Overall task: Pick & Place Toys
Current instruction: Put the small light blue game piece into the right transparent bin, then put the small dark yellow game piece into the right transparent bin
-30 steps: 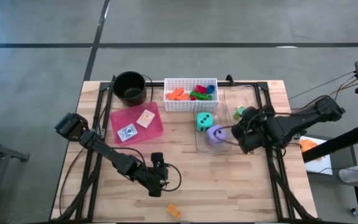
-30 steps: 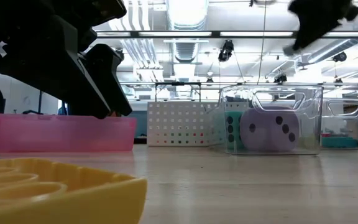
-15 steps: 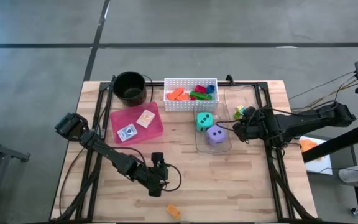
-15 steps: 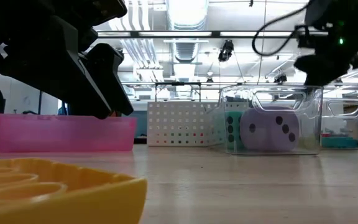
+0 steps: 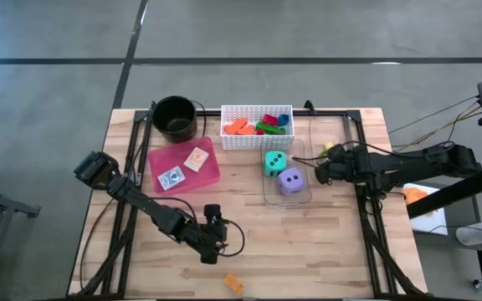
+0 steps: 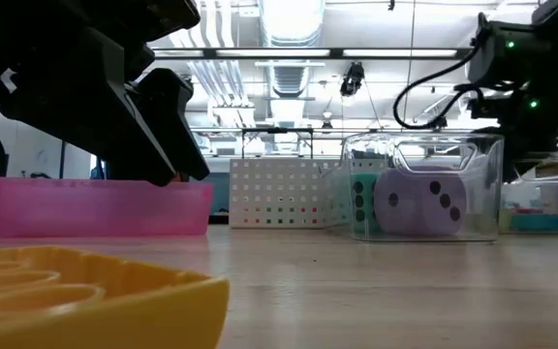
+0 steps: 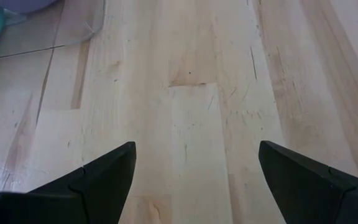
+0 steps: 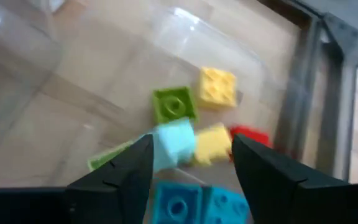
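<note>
The right gripper (image 8: 191, 171) hangs open over loose blocks (image 8: 194, 124) in the clear bin (image 8: 104, 68) by the dice (image 5: 289, 180); I'd centre on one block before closing.

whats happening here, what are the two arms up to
A two-arm robot is sorting toys on a wooden table. The right gripper, jaws apart and empty, hovers over a clear bin holding small blocks. Beside it, a teal die and a purple die sit in another clear bin. More blocks fill the white basket, and cards lie on the pink tray. The left gripper waits open near the front edge.
</note>
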Available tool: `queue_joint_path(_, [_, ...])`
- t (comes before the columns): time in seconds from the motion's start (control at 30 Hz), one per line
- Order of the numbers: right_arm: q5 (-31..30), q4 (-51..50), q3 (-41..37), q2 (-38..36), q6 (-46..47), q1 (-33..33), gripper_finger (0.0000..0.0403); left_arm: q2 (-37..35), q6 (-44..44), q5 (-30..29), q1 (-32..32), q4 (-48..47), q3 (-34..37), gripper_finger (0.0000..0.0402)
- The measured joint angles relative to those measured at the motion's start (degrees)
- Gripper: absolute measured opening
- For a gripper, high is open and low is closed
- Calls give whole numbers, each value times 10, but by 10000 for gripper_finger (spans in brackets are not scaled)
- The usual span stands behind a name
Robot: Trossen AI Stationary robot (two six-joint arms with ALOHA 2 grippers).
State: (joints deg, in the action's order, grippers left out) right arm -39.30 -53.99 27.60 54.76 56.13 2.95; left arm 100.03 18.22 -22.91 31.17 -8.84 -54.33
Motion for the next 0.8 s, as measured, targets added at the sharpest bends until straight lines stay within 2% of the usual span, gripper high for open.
queue_joint_path(0.17, [-4,37,3,1,-35,6,243,0,-5,0,0,0,0,345])
queue_joint_path(0.3, [-45,36,19,1,-43,6,255,0,-4,0,0,0,0,345])
queue_joint_path(0.5, [-55,38,91,1,-99,5,256,0,-4,1,0,2,0,345])
queue_joint_path(0.63, [-19,45,150,2,-99,3,256,0,-7,26,0,6,0,344])
queue_joint_path(0.8, [60,121,174,3,-109,-1,256,0,-45,108,1,51,0,344])
